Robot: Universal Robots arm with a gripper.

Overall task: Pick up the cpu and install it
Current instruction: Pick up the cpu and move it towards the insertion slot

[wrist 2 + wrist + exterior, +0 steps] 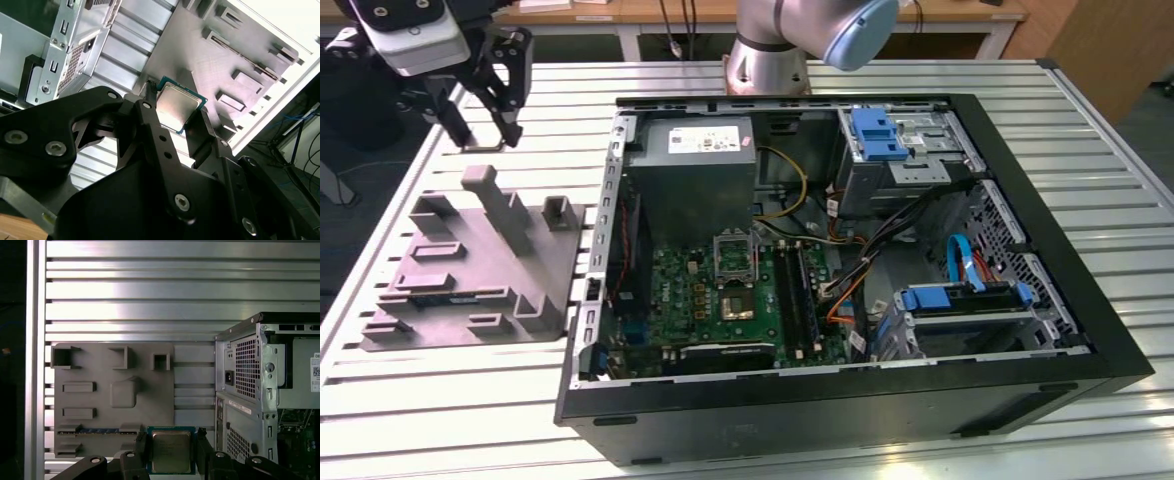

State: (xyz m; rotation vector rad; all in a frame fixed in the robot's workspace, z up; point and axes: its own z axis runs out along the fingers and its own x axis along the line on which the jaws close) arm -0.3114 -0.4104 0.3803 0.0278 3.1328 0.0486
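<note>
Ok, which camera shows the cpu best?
The first wrist view: the cpu faces the camera squarely, held in the gripper. The second wrist view shows it tilted, a finger covering one edge. In the exterior view it is too small to tell.

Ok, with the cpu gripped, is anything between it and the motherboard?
The case's side wall stands between the cpu, held in the gripper, and the motherboard. Above, the way in is open; cables lie beside the board.
</note>
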